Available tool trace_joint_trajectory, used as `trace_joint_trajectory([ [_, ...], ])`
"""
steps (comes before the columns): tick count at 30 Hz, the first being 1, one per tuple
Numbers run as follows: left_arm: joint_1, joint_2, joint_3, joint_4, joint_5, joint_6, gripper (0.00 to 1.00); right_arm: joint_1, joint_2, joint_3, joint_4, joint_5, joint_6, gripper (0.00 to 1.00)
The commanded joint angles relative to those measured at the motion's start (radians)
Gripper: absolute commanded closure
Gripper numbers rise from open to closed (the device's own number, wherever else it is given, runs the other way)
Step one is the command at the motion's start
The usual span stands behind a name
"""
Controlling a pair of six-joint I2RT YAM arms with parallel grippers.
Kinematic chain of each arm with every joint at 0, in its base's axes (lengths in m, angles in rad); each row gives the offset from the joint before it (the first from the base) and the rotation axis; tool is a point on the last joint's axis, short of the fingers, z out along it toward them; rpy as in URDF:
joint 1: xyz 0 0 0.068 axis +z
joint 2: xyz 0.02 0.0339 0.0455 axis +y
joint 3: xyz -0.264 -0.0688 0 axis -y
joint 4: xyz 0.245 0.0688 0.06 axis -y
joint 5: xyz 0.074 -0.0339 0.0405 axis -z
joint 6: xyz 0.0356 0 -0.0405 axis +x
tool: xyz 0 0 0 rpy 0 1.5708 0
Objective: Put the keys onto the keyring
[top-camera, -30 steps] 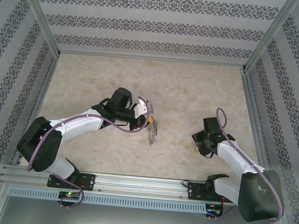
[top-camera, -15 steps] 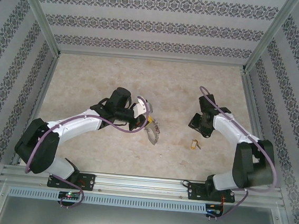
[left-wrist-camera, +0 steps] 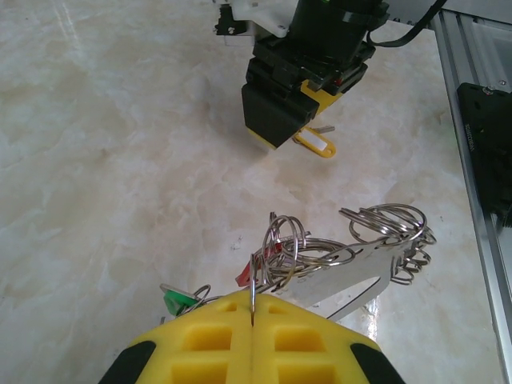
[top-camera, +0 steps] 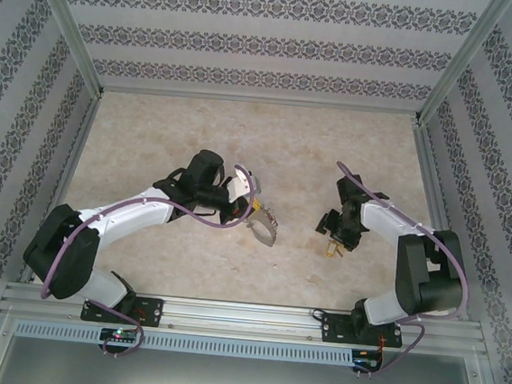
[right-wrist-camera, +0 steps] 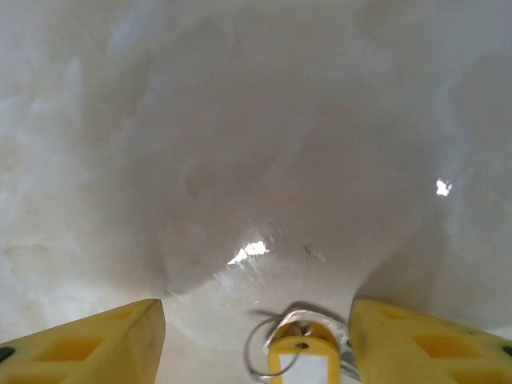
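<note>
Two tagged keys (left-wrist-camera: 178, 299) on keyring (left-wrist-camera: 352, 276).

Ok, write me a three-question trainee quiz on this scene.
1. True or false: the left fingers are shut on the keyring.
2. What colour is the tag on the key lying between the right fingers? A red, B green, C yellow.
3. Fill in: the right fingers are ___ (open or shut).
Key: 1 true; 2 C; 3 open.
</note>
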Motion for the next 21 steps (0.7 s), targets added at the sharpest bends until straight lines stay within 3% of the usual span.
trace_joint_trajectory([
  [1,0.007,-0.029,0.025,-0.002,0.008,0.009,1.0,-0.002,-0.051,-0.045,0.035,-0.048,0.054,0.35],
  [7,0.008,-0.024,0.043,-0.02,0.016,0.018,1.0,0.005,-0.103,-0.094,0.068,-0.088,0.116,0.38],
  [13,0.008,-0.027,0.05,-0.032,0.012,0.026,1.0,0.016,-0.157,-0.131,0.032,-0.038,0.148,0.37],
  [18,0.008,-0.029,0.05,-0.031,0.017,0.026,1.0,0.023,-0.182,-0.187,0.179,-0.212,0.15,0.38],
  [21,0.008,-0.027,0.054,-0.037,0.019,0.027,1.0,0.037,-0.173,-0.171,0.187,-0.245,0.154,0.39],
])
